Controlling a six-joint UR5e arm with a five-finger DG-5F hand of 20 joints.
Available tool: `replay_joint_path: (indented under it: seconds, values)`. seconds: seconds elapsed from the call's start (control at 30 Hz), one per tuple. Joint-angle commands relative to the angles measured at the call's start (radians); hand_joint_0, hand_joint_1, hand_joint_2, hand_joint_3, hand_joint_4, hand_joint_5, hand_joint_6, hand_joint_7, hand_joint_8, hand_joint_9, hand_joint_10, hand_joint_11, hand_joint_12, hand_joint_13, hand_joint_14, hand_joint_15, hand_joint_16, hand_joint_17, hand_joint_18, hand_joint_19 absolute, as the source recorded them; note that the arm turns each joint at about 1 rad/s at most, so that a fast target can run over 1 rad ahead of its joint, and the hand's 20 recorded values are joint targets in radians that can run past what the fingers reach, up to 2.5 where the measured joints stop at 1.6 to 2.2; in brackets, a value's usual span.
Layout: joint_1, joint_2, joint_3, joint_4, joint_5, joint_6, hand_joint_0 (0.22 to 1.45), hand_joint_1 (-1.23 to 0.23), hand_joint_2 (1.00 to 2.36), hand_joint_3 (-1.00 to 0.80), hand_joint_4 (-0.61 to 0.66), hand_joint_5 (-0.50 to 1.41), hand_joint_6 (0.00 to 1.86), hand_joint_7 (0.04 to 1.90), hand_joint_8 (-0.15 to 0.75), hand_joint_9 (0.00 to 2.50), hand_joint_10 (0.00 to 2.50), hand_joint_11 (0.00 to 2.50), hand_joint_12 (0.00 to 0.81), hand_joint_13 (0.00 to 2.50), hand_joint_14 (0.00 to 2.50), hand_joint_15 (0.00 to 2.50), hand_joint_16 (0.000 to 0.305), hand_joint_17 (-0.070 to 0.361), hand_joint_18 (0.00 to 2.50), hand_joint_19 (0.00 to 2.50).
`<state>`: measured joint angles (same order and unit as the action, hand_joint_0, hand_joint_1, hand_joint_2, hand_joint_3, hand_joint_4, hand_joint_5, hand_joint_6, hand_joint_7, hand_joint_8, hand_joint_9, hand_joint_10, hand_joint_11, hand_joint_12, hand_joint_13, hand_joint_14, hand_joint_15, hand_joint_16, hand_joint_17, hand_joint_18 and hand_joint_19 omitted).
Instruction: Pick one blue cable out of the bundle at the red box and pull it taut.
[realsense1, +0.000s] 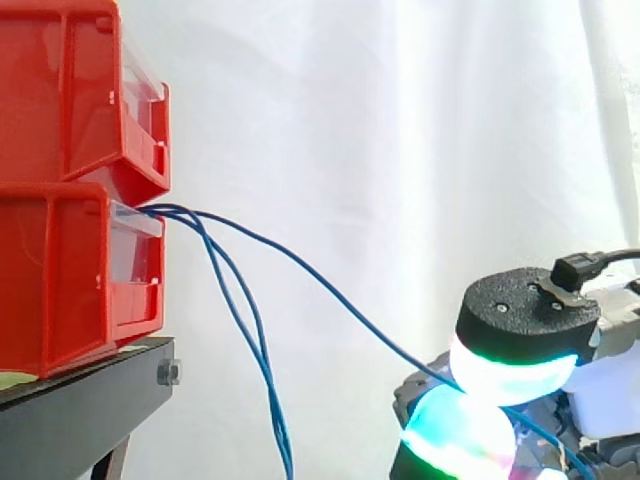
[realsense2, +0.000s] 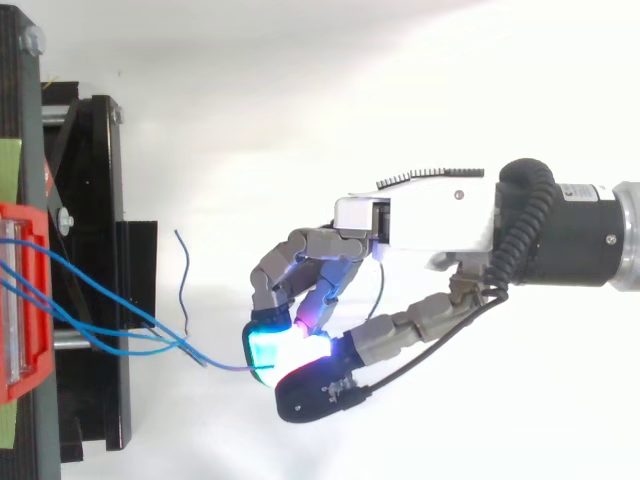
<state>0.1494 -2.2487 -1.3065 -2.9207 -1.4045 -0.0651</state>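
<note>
Glowing fingertips (realsense1: 510, 378) sit closest to us at the lower right of the side view, green and cyan with a flush of magenta. Between two of them we see a single blue cable (realsense1: 330, 290) pinched.

From above, we see the hand (realsense2: 420, 225) reaching in from the right, its fingers curled toward the thumb so that the lit pads meet on that cable. The hand is closed on it, not spread.

The cable leaves the front opening of the lower red bin (realsense1: 60, 290), arcs out to the right and slopes down to the pads. It makes a long, gentle curve rather than a dead straight line. A short stretch of it also shows beyond the pads, near the bottom right corner of the side view.

We see other blue cables (realsense1: 250, 340) coming out of the same opening. They hang steeply down, close together, and run off the bottom edge well to the left of the hand. In the top view we also make out a loose cable end (realsense2: 183, 270) pointing free between the stand and the fingers.

An upper red bin (realsense1: 60, 90) is stacked on the lower one, and both rest on a black stand (realsense1: 90, 410). A white curtain (realsense1: 400, 150) hangs behind. The hand is well apart from the bins, off to their right and lower than the opening from which the cable comes.
</note>
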Motion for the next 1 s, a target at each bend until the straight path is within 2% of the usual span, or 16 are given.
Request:
replay_joint_path:
  seconds: [0.0, 0.97]
  values:
    - [-0.001, 0.000, -0.002, 0.014, -0.004, 0.001, 0.63, -0.87, 1.08, 0.10, -0.11, -0.11, 0.92, 1.22, 0.414, 1.04, 0.01, 1.13, 0.412, 0.59, 0.01, 0.31, 0.067, 0.152, 0.48, 0.15]
    - [-0.001, 0.000, -0.002, 0.018, -0.002, -0.009, 0.64, -0.87, 1.05, 0.10, -0.11, -0.11, 0.92, 1.23, 0.415, 1.04, 0.01, 1.12, 0.410, 0.59, 0.01, 0.30, 0.067, 0.150, 0.48, 0.15]
